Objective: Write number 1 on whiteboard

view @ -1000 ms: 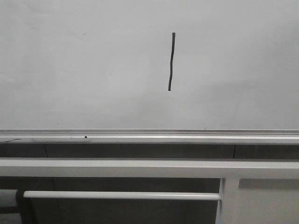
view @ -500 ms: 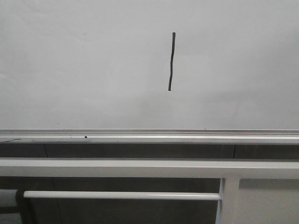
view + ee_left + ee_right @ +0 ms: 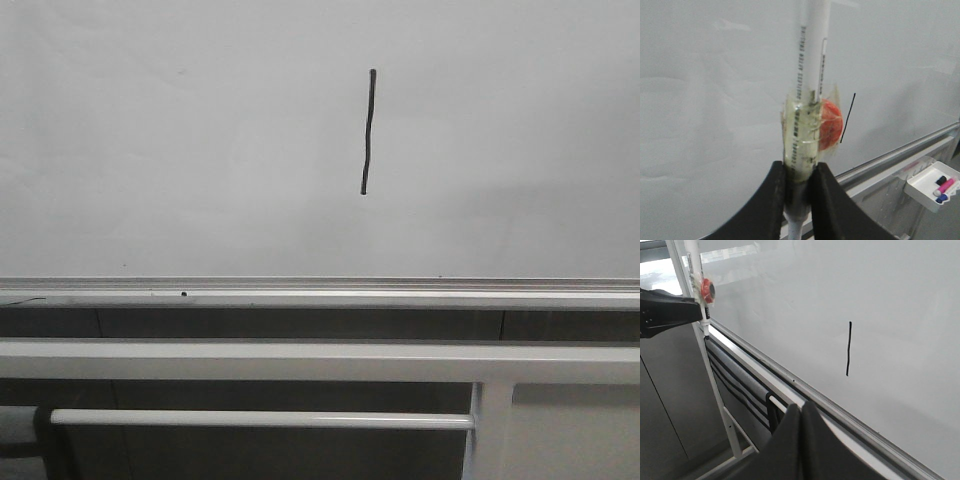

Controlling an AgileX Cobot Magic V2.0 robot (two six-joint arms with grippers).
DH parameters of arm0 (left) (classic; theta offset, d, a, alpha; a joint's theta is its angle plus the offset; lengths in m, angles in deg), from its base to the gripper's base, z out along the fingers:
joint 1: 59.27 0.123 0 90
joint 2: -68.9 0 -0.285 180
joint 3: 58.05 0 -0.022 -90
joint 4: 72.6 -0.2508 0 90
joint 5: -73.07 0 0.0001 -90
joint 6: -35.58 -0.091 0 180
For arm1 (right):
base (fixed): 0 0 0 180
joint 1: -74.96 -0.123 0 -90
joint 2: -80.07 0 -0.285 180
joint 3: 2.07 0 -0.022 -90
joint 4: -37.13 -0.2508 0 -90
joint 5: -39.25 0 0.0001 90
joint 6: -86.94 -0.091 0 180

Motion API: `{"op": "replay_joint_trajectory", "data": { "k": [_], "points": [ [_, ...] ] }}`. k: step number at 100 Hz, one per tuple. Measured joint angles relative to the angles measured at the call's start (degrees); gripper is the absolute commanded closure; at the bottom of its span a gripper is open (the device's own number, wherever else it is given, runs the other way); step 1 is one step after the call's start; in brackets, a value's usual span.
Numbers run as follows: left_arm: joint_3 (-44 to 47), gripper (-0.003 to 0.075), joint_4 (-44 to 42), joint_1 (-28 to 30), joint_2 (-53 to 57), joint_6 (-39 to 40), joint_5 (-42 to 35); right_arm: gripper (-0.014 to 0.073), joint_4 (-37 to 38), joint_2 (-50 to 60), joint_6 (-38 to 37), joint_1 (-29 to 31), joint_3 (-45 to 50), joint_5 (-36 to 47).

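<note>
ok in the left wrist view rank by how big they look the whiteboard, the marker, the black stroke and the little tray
1. whiteboard
2. marker, though it sits close to the camera in the left claw
3. black stroke and tray: look alike, unranked

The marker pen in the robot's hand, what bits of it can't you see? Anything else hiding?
- Marker pen: its tip runs off the edge of the left wrist view.
- Printing on the pen: too blurred to read.
- Small tray: its contents are too small to name.
- Front view: shows only the number 1 on the whiteboard, no arms.
</note>
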Motion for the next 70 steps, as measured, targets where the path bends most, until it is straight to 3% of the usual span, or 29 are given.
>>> {"op": "replay_joint_trajectory", "data": {
  "k": [43,57,70],
  "points": [
    [0.0,0.0741,6.6,0.0,-21.51,-11.4,-22.28,0.0654,-0.31,0.0,0.22,0.0,0.0,0.0],
    [0.0,0.0741,7.7,-1.0,-27.34,-13.21,-24.45,0.0654,-0.4,0.0,0.23,0.0,0.0,0.0],
    [0.0,0.0741,12.46,-6.35,-31.68,-17.13,-24.49,0.0654,-0.4,0.0,0.23,0.0,0.0,0.0]
  ]
}}
